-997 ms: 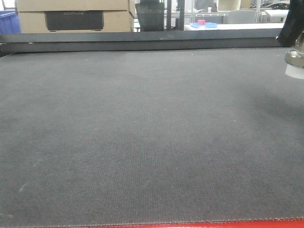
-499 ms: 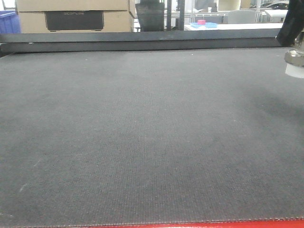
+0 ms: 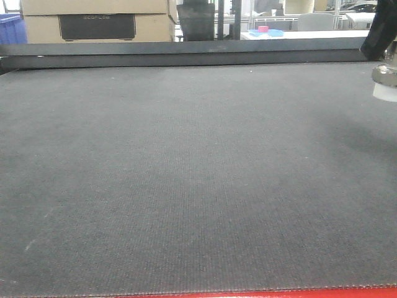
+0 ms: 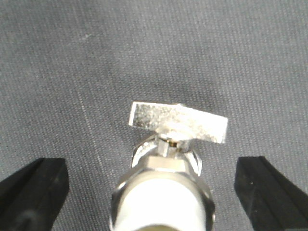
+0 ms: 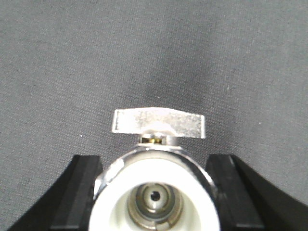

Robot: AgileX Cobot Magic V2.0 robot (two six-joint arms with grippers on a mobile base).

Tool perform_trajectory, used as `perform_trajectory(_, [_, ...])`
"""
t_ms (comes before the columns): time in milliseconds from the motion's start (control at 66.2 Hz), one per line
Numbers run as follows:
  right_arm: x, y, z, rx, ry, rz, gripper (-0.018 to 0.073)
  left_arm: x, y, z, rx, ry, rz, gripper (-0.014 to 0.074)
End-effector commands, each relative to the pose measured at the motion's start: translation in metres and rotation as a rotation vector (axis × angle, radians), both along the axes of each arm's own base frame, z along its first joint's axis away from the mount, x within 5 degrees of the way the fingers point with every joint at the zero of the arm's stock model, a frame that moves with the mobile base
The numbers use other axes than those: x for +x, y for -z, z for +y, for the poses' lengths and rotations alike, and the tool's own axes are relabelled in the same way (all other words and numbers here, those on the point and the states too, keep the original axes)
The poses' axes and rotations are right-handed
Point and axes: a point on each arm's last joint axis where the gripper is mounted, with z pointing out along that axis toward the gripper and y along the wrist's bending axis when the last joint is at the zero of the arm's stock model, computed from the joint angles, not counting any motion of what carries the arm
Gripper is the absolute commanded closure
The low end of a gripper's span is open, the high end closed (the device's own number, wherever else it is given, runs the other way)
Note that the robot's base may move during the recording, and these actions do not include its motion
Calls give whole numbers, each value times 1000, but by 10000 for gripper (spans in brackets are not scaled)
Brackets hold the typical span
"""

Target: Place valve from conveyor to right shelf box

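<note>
The right gripper (image 5: 154, 166) was shut tight on the valve (image 5: 154, 197), with one black finger pressed to each side so it would not drop. The valve seemed to hang a little above the conveyor (image 3: 186, 174), over at its right side, with its lever (image 5: 159, 122) on top. That was likely the side nearest the shelf, which no picture showed. The left gripper (image 4: 151, 168) was wide open around a second valve (image 4: 161, 192) and did not touch it.
</note>
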Motion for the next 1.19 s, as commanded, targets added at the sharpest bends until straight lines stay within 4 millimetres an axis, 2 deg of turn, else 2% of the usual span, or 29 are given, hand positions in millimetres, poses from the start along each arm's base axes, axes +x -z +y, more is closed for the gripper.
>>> perform_trajectory(0, [0,-9,1,4,-4,-64,713,-1,-2,0,-7,-2,8,39])
perform_trajectory(121, [0,-9,1,5,-4,-66,713,-4,-3,-1,-14,-7,36,223])
perform_trajectory(257, [0,-9,1,5,-3,-70,713,-5,-11,-2,-23,-8,52,580])
perform_trajectory(317, [0,-9,1,5,-3,-73,713,-4,-17,-2,-24,-11,51,707])
perform_trajectory(468, [1,-9,1,6,-2,-78,713,-4,-38,-2,-33,-96,-7,708])
perform_trajectory(680, [1,-9,1,6,-2,-78,713,-19,-78,-16,-52,-211,-114,708])
perform_trajectory(861, [-2,-12,0,7,-1,-80,713,-36,-115,-46,-94,-261,-215,708])
perform_trajectory(997, [-6,-15,-11,16,48,-61,713,-52,-134,-72,-114,-224,-260,708])
perform_trajectory(1179, [-21,-13,-24,17,93,-64,713,-81,-142,-98,-132,-155,-302,708])
